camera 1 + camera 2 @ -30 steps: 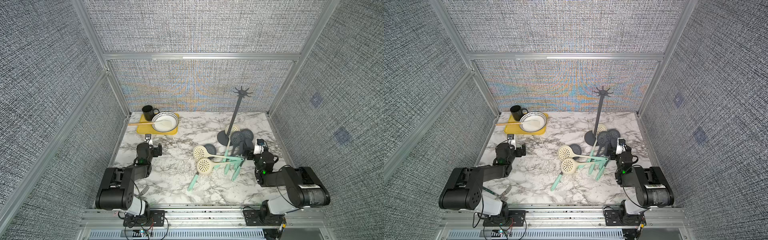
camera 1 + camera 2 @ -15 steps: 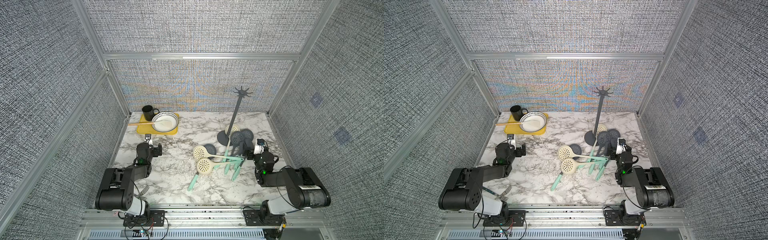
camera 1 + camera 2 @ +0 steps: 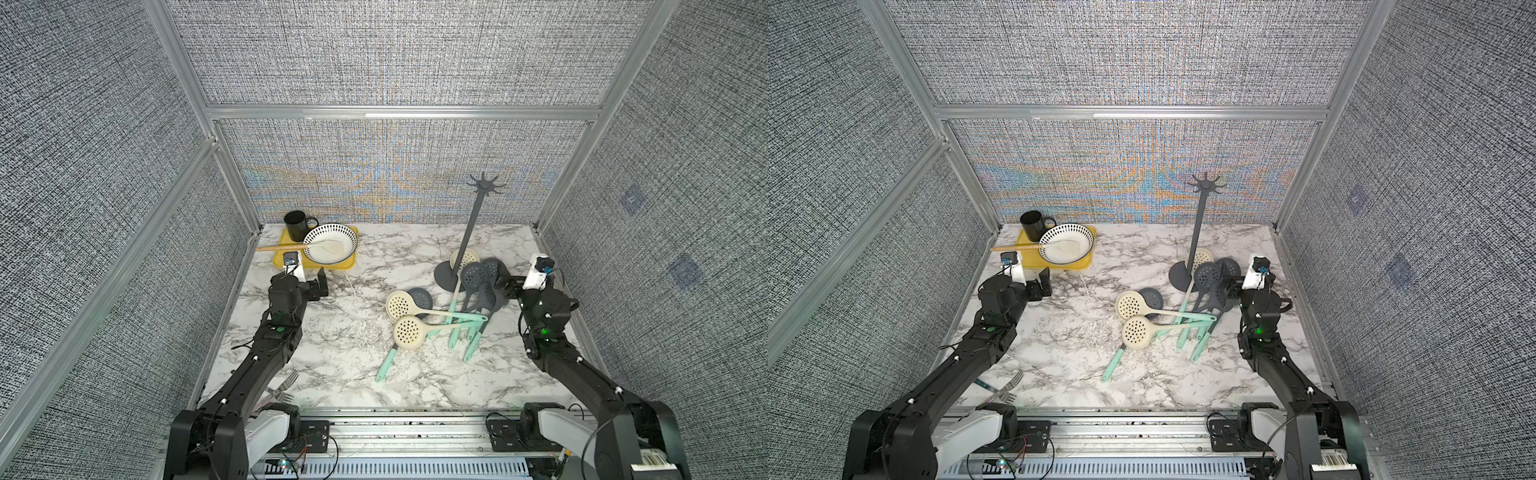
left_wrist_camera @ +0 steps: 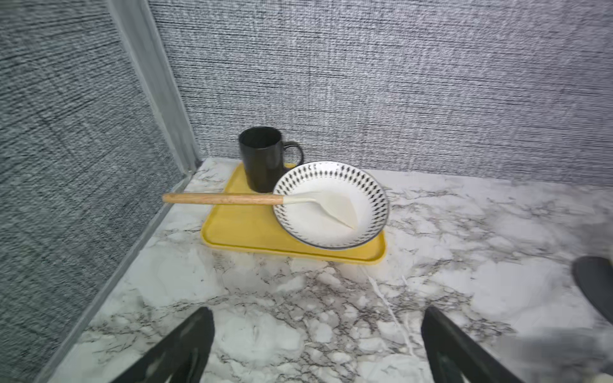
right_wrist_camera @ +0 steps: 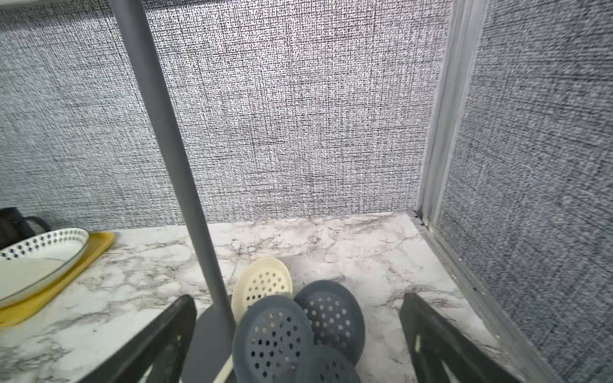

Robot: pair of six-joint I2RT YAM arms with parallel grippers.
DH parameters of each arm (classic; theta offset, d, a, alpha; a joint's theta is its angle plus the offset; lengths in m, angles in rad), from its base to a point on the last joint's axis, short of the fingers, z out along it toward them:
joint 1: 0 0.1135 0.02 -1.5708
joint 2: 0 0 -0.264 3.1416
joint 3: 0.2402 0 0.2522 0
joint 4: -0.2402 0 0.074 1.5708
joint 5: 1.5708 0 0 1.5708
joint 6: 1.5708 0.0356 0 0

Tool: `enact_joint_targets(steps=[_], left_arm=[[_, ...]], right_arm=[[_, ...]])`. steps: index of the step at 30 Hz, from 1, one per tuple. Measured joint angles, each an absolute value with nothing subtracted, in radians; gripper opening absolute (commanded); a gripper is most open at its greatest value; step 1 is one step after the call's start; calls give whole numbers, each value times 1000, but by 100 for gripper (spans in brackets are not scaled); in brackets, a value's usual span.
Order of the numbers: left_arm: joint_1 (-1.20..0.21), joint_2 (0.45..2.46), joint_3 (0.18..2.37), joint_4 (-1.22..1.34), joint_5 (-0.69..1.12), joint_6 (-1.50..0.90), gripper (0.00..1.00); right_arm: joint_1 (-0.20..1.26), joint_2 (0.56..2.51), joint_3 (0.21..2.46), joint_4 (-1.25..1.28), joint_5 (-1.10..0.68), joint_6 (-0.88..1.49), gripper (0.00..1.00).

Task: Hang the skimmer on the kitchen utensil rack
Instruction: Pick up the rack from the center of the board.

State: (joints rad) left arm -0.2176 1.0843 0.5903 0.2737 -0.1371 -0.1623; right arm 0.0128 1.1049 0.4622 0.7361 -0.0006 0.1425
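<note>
Right gripper (image 3: 503, 286): jaws spread wide, nothing held.
Left gripper (image 3: 316, 286): likewise wide and empty, faced the yellow tray (image 4: 252, 228), well apart from the skimmers.
Skimmer (image 5: 275, 335): nearest dark grey one, on the table at the rack's base — just ahead of the right jaws, between them in the right wrist view.
Long axis: ran back to front; head pointed toward the back wall, mint handle toward the robot.
Kitchen utensil rack (image 3: 469, 230): stood upright, hooks bare, just left of the right gripper.
Nearer arm: right, judged.

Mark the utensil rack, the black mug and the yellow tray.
utensil rack (image 3: 468, 235), in a top view, middle of the pole.
black mug (image 4: 262, 162), left wrist view, outer side wall.
yellow tray (image 4: 242, 225), left wrist view, bare floor.
</note>
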Motion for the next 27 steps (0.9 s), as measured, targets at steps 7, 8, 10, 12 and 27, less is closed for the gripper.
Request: enact_joint_targets(steps=[7,8,10,12,27], left_arm=[[-378,1140,782,94,-202,-280,99],[-398,1158,804,80,-199,-293,99],[-433,1200,847,57,-179,-315,99],[-471,1246,883,48,-168,-322,99],[-590,1663,1244,44,221,-341,99]], right_arm=[[12,1145,603,550,3,322,99],[12,1168,623,538,-25,325,99],[16,1217,667,527,-88,321,99],[30,1262,702,532,-165,289,99],[68,1575,1002,557,-404,94,79]])
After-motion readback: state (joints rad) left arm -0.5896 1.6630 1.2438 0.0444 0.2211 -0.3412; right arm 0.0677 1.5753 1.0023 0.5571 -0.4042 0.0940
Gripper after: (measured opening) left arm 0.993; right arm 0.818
